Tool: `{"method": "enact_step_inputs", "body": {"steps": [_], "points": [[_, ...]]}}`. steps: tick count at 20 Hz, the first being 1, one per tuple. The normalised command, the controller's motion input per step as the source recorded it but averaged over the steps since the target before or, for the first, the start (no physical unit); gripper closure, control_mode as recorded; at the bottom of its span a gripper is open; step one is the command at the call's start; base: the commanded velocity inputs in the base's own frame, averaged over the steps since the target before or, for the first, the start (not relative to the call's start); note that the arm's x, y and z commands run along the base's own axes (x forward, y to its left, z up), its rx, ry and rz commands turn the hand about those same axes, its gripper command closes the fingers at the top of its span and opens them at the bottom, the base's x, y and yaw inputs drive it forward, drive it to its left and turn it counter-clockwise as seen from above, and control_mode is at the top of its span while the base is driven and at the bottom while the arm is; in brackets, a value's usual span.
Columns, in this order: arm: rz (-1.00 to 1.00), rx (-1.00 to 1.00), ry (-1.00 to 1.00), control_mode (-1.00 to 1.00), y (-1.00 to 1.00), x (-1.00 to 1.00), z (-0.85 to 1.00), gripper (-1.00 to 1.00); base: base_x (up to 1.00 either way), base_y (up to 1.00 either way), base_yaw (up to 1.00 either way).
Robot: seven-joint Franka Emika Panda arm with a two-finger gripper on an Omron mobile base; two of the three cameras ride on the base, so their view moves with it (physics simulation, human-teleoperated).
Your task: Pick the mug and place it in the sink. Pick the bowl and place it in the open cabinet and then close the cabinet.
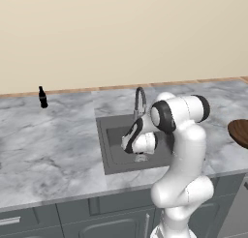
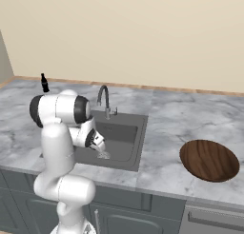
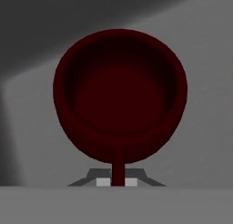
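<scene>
My gripper (image 1: pixel 140 153) reaches down into the dark grey sink (image 1: pixel 102 138) and is shut on the mug (image 1: pixel 142 158), dark red and mostly hidden by the hand. From the right side the gripper (image 2: pixel 98 147) and mug (image 2: pixel 104 155) sit low over the basin of the sink (image 2: pixel 139 133). In the hand view the mug (image 3: pixel 119 95) shows a round dark red inside against the grey sink floor, its handle pinched in the gripper (image 3: pixel 117 182). The brown wooden bowl (image 2: pixel 209 160) lies on the counter to the right, also at the edge (image 1: pixel 240 131). Grey cabinets are in view below the counter.
A curved steel faucet (image 1: pixel 140 99) (image 2: pixel 104 98) stands behind the basin, close to my arm. A small black bottle (image 1: pixel 42 97) (image 2: pixel 45 83) stands at the back left of the marble counter (image 1: pixel 48 150). Grey drawers run below the counter's front edge.
</scene>
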Motion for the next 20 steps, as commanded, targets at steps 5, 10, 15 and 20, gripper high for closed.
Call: {"method": "enact_step_inputs", "body": {"steps": [5, 10, 15, 20], "points": [[0.0, 0.0, 0.0, -1.0, 0.0, 0.26, -0.3, 1.0, 0.0, 0.0, 0.0], [-0.01, 0.0, 0.0, -1.0, 0.0, 0.36, -0.29, 1.0, 0.0, 0.0, 0.0], [-0.01, 0.0, 0.0, -1.0, 0.0, 0.39, -0.3, 1.0, 0.0, 0.0, 0.0], [0.0, 0.0, 0.0, -1.0, 0.0, 0.34, -0.32, 1.0, 0.0, 0.0, 0.0]]}}
